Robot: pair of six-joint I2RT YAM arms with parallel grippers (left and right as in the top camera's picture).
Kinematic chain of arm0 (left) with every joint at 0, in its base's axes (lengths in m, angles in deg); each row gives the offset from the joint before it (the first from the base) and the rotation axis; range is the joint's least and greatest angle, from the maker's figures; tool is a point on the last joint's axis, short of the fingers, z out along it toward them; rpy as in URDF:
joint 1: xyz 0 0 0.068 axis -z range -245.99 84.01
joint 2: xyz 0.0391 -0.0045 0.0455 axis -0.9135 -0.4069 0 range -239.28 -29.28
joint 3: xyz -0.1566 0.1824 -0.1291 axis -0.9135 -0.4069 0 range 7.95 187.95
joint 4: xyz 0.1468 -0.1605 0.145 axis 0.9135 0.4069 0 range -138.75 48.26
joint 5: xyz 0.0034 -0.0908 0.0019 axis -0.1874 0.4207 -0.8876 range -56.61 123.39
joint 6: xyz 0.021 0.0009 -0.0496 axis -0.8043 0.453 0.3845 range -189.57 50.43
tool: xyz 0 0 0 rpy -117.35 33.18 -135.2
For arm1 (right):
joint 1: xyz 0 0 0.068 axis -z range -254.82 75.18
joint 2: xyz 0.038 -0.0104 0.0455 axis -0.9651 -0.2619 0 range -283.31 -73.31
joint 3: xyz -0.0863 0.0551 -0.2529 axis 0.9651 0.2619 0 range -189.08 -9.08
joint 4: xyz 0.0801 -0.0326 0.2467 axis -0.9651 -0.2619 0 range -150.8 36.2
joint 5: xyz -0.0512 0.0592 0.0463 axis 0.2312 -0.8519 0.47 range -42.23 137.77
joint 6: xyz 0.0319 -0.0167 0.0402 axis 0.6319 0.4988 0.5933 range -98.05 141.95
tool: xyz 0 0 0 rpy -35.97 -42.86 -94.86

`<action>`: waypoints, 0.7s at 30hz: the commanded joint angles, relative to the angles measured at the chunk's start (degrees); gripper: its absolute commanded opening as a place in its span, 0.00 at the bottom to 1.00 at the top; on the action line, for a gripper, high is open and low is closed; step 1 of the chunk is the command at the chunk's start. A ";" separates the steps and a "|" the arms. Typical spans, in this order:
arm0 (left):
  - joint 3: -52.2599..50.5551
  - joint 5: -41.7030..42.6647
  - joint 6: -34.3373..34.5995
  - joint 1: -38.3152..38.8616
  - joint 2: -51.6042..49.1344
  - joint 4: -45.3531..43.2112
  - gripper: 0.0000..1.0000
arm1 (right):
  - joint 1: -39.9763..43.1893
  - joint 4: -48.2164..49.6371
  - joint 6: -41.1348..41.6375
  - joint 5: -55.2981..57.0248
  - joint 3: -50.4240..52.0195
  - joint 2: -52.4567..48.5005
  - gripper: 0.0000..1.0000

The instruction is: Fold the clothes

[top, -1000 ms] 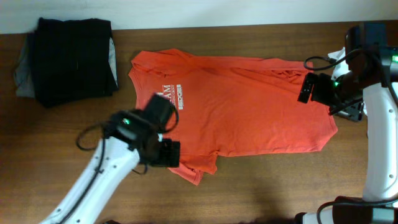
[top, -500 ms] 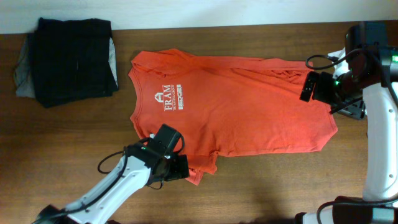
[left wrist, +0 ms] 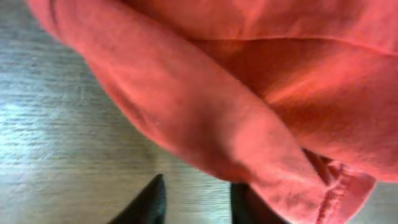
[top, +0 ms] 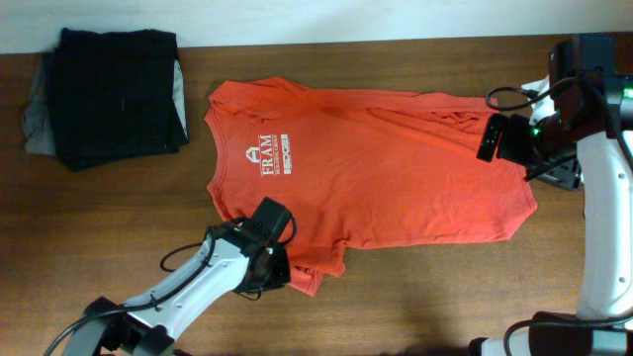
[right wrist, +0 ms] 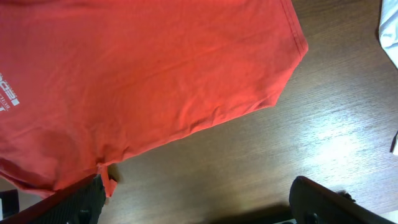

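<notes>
The red-orange T-shirt [top: 386,168] with white lettering lies spread flat on the wooden table [top: 415,297], collar to the left. My left gripper [top: 287,269] sits low at its near sleeve [top: 316,269]. In the left wrist view that sleeve [left wrist: 205,118] bulges just ahead of the left gripper [left wrist: 198,200]. The jaws are narrowed with bare wood in the gap, and the cloth drapes over the right fingertip [left wrist: 244,198]. My right gripper [top: 492,138] hovers open over the shirt's far right corner. In its own view the right gripper [right wrist: 205,205] spans bare wood beside the shirt [right wrist: 137,74].
A folded black garment [top: 119,94] lies on a grey one [top: 35,119] at the back left. A white cloth [top: 539,89] peeks out by the right arm, and this white cloth [right wrist: 390,31] also shows in the right wrist view.
The left arm swung from over the shirt's chest toward the near edge and dropped to the near sleeve. Its jaws narrowed. The right arm barely moved.
</notes>
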 commanded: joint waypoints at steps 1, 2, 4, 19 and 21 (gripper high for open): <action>-0.31 8.41 -0.09 0.22 -0.57 -2.84 0.39 | 0.02 0.00 0.07 0.96 0.13 0.66 0.98; -0.33 9.44 -0.09 0.22 -0.57 -3.13 0.40 | 0.02 0.00 0.04 0.98 0.13 0.66 0.98; -0.31 12.90 -0.15 0.22 -0.57 -3.69 0.41 | 0.02 0.02 0.02 1.20 0.13 0.66 0.98; -0.33 14.12 2.47 5.38 -6.25 -11.15 0.58 | 0.02 1.05 0.00 1.64 0.13 0.66 0.98; -0.33 12.46 2.45 5.29 -6.25 -10.51 0.49 | 0.02 1.09 0.02 1.62 0.13 0.66 0.98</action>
